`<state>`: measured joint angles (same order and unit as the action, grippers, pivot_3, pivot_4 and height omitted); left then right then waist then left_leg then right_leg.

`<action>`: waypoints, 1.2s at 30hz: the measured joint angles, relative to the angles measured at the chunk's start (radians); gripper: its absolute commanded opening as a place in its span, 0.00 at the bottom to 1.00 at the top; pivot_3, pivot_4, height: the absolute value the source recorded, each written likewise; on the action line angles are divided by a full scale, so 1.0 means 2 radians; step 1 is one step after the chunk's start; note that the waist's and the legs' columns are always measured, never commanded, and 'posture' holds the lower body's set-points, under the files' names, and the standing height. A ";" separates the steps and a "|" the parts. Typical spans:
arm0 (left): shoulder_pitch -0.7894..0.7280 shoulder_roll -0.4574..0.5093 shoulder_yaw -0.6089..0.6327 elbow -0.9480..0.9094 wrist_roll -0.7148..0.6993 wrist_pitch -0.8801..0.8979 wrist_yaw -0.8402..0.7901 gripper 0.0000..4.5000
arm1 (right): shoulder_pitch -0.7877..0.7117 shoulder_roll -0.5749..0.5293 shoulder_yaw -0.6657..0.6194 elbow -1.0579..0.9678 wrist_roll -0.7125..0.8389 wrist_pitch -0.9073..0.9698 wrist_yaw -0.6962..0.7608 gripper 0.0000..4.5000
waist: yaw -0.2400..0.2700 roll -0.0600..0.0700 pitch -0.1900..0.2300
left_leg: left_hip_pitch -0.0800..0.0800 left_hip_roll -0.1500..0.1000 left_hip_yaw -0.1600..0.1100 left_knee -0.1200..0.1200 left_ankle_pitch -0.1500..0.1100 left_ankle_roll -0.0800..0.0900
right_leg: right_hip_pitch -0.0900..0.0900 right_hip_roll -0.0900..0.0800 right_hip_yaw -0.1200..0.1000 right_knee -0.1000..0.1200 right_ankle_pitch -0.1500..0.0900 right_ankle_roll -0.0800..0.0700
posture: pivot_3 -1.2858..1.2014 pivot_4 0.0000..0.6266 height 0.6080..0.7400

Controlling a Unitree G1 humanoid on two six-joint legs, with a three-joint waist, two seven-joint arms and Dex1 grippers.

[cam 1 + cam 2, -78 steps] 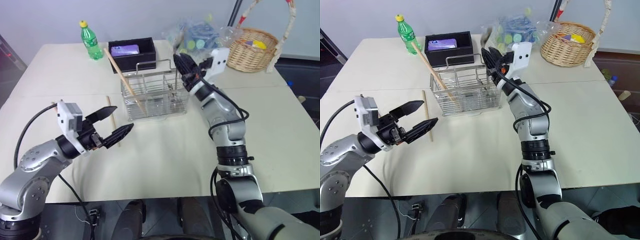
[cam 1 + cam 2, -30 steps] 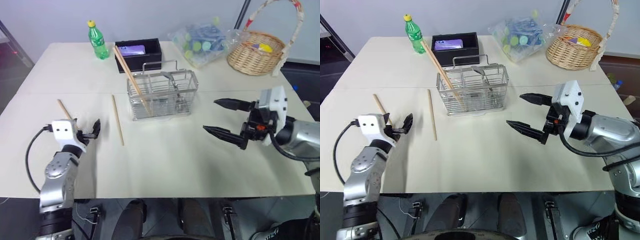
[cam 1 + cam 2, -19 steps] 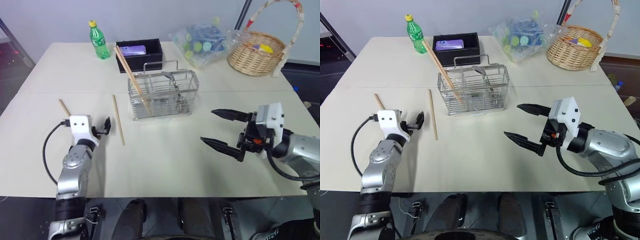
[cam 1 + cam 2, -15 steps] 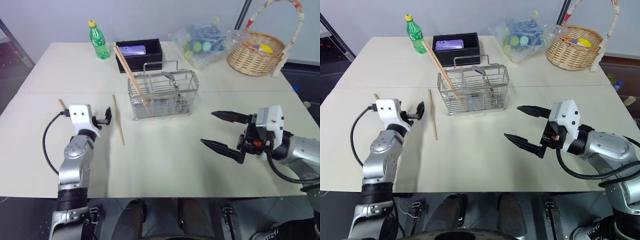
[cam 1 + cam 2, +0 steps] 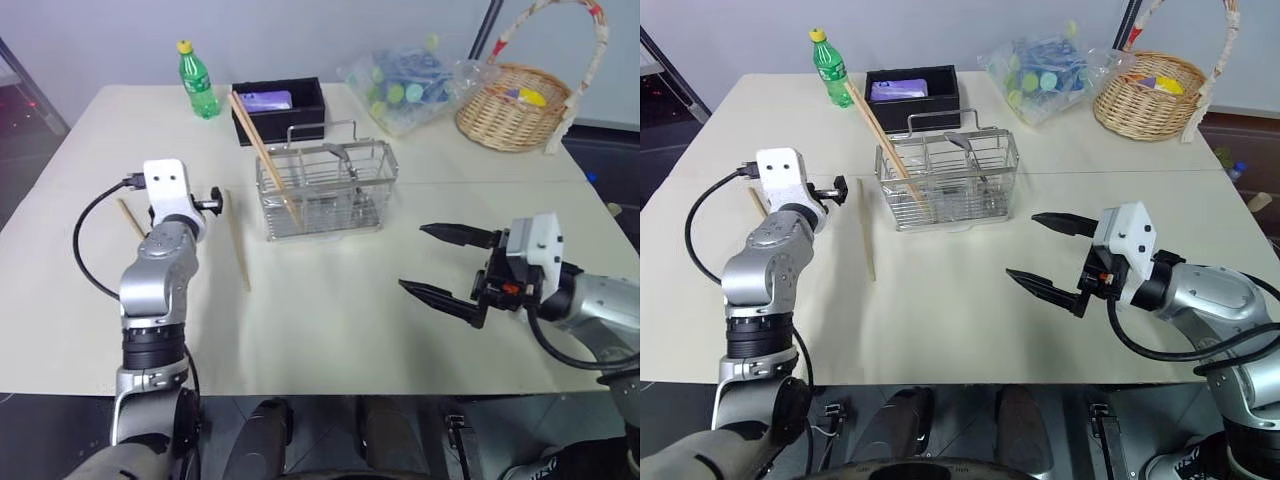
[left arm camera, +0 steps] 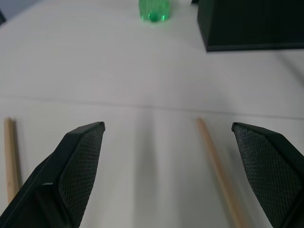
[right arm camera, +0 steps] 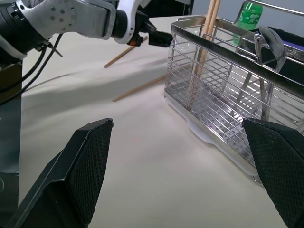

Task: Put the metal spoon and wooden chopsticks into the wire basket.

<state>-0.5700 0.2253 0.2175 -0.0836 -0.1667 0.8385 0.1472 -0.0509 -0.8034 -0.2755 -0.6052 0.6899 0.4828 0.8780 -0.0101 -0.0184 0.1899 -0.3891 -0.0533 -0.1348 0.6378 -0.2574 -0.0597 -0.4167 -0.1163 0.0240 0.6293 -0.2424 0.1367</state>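
On the tabletop (image 5: 330, 320), near the far middle, stands the wire basket (image 5: 322, 190). Two chopsticks (image 5: 262, 152) lean in its left end, tips poking up and back toward the black box (image 5: 279, 107). The spoon (image 5: 345, 170) is in the basket too, right of centre, bowl up by the rim. One chopstick (image 5: 238, 243) lies flat just left of the basket, roughly front-to-back. Another chopstick (image 5: 130, 217) lies further left, partly hidden behind the left arm.

Left tool (image 5: 212, 202) hangs above the tabletop between those two loose sticks, pointing fwd; fingers spread wide, nothing in them. In the left wrist view both sticks show on the surface, one near each finger (image 6: 76, 166), not touching.

Right tool (image 5: 440, 265) hovers over the right front of the tabletop, well apart from the basket, pointing left across the tabletop. Fingers spread wide, empty. Right wrist view looks between its fingers at the basket's side, w/ the chopsticks and spoon inside.

Behind: green bottle (image 5: 193, 67) at far left, clear bag of small coloured bits (image 5: 405, 80), wicker basket (image 5: 520, 90) at far right.
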 measured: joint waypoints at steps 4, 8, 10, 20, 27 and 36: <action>-0.014 -0.030 0.000 -0.009 0.001 0.057 0.020 1.00 | -0.005 0.002 0.009 0.000 -0.001 -0.003 -0.004 0.99 | 0.000 0.000 0.000 | 0.000 0.000 0.000 0.000 0.000 0.000 | 0.000 0.000 0.000 0.000 0.000 0.000 | 0.52 0.24 1.00; -0.014 -0.051 -0.002 -0.011 0.003 0.092 0.031 1.00 | -0.006 0.007 0.017 0.002 -0.005 -0.005 -0.008 0.99 | 0.000 0.000 0.000 | 0.000 0.000 0.000 0.001 0.000 0.000 | 0.000 0.000 0.000 0.000 0.000 0.000 | 0.52 0.24 1.00; -0.015 -0.061 0.001 -0.011 0.005 0.113 0.041 1.00 | -0.009 0.008 0.018 0.002 -0.005 -0.005 -0.008 0.99 | 0.000 0.000 0.000 | 0.000 0.000 0.000 0.001 0.000 0.000 | 0.000 0.000 0.000 0.000 0.000 0.000 | 0.52 0.24 1.00; -0.033 -0.081 0.026 -0.008 0.025 0.178 0.073 1.00 | -0.016 -0.006 0.003 0.002 0.010 0.000 0.007 0.99 | 0.001 0.000 0.000 | 0.000 0.000 0.000 0.004 -0.001 0.001 | 0.002 0.000 0.000 0.000 0.000 0.001 | 0.52 0.24 1.00; -0.033 -0.085 0.021 0.002 0.027 0.179 0.057 1.00 | 0.003 -0.020 -0.015 0.012 0.017 0.002 0.027 0.99 | 0.000 0.000 0.000 | 0.000 0.000 0.000 0.004 -0.001 0.001 | 0.002 0.000 0.000 0.000 0.000 0.001 | 0.52 0.24 1.00; -0.033 -0.075 0.005 0.001 0.039 0.163 0.045 1.00 | 0.013 -0.019 -0.015 0.010 0.016 0.002 0.020 0.99 | 0.001 0.000 0.000 | 0.000 0.000 0.000 0.004 -0.001 0.001 | 0.002 0.000 0.000 0.000 0.000 0.001 | 0.52 0.24 1.00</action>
<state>-0.6364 0.0754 0.2283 -0.0809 -0.0883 1.1643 0.2367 -0.0254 -0.8415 -0.3057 -0.5856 0.7217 0.4861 0.9181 -0.0088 -0.0191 0.1903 -0.3895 -0.0541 -0.1357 0.6461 -0.2587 -0.0585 -0.4119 -0.1162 0.0236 0.6288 -0.2419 0.1391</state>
